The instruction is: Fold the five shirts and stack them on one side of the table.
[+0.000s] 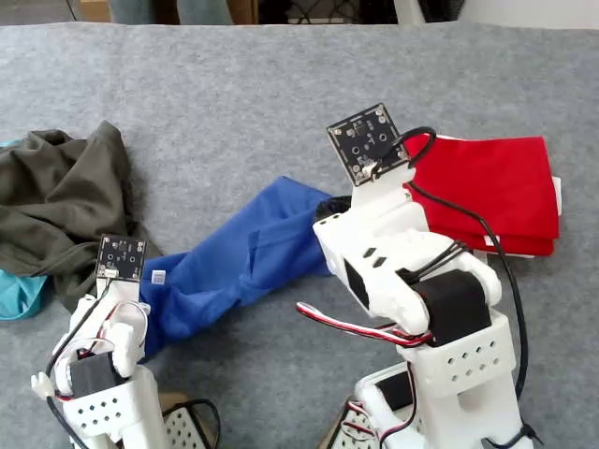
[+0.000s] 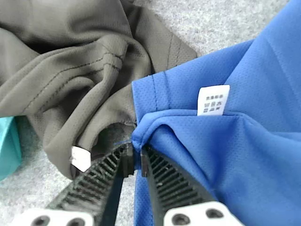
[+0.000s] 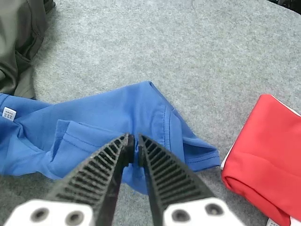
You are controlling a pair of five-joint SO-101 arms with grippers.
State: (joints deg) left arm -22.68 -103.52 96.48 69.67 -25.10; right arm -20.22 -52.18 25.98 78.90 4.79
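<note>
A blue shirt (image 1: 239,260) lies stretched in a crumpled band across the middle of the grey table (image 1: 281,94). My left gripper (image 2: 134,157) is shut on a fold at the blue shirt's (image 2: 225,155) edge, beside its white label (image 2: 212,100). My right gripper (image 3: 133,143) is shut on nothing, high above the blue shirt's (image 3: 108,122) other end, near a sleeve. A folded red shirt (image 1: 491,192) lies at the right, with a white edge under it. An olive shirt (image 1: 61,201) lies crumpled at the left, over a teal shirt (image 1: 19,295).
The olive shirt (image 2: 70,70) touches the blue one right at my left gripper. The folded red shirt (image 3: 268,165) lies just beyond the blue sleeve. Bare grey table stretches across the far half.
</note>
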